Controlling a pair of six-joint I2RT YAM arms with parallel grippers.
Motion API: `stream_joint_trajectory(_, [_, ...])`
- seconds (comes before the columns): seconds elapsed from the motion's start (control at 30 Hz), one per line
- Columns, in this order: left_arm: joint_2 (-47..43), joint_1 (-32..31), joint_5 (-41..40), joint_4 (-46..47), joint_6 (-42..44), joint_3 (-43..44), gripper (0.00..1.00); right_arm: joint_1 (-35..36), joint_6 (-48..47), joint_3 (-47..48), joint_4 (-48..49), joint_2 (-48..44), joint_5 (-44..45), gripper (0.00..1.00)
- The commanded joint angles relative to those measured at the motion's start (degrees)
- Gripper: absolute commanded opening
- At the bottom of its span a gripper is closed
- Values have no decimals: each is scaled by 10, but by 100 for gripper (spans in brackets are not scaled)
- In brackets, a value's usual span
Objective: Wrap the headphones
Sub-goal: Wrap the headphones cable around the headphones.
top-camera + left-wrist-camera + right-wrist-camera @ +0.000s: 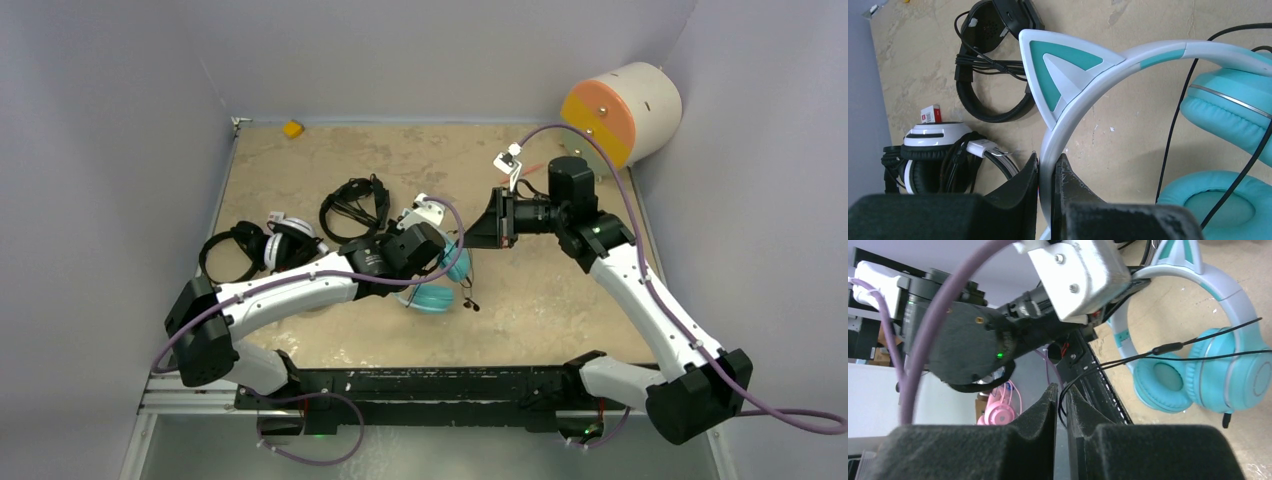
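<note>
The teal cat-ear headset (pixel 432 297) lies mid-table. My left gripper (pixel 1048 162) is shut on its white headband (pixel 1083 95), just below one cat ear; the ear cups (pixel 1228 110) lie to the right. My right gripper (pixel 1060 390) is shut on the headset's thin black cable (pixel 1148 352), which runs taut from the cups (pixel 1208 370) to the jaws. In the top view the right gripper (pixel 480 225) faces the left gripper (pixel 430 245) closely. A white-and-black headset (pixel 290 240) and two black headsets (pixel 355 205) (pixel 230 250) lie at the left with bundled cables.
An orange-and-white cylinder (pixel 620 110) sits at the back right corner. A small yellow object (pixel 292 128) lies at the back left edge. Grey walls enclose the tan table (pixel 560 310) on three sides. A pink headset (pixel 1000 410) shows beyond the table's near edge.
</note>
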Motion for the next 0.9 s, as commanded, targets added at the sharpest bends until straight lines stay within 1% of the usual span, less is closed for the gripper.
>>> stream_joint_trajectory(0.0, [-1,-3,-40,70,-8,-4,0,3,-20,57,-55,-13,-3,14])
stream_joint_trajectory(0.13, [3,-3,-62,72,-60,-3,0,5,13,50,-28,-15,-17,14])
stream_joint_trajectory(0.27, [15,-1,-69,64,-154,7,0,14,39,39,3,-19,-17,13])
stream_joint_trajectory(0.33, [27,6,-57,59,-194,15,0,32,47,32,12,-19,-5,13])
stream_joint_trajectory(0.43, [48,32,-23,43,-248,38,0,75,51,22,19,-17,29,12])
stream_joint_trajectory(0.57, [47,44,-17,72,-254,36,0,91,29,2,-10,-34,96,10])
stream_joint_trajectory(0.67, [28,65,23,105,-263,15,0,91,11,-18,-42,-64,158,12])
stream_joint_trajectory(0.8, [-10,94,78,142,-276,-22,0,90,-29,-25,-93,-91,227,18])
stream_joint_trajectory(0.87, [-27,103,89,146,-279,-31,0,90,-41,-31,-108,-101,260,26])
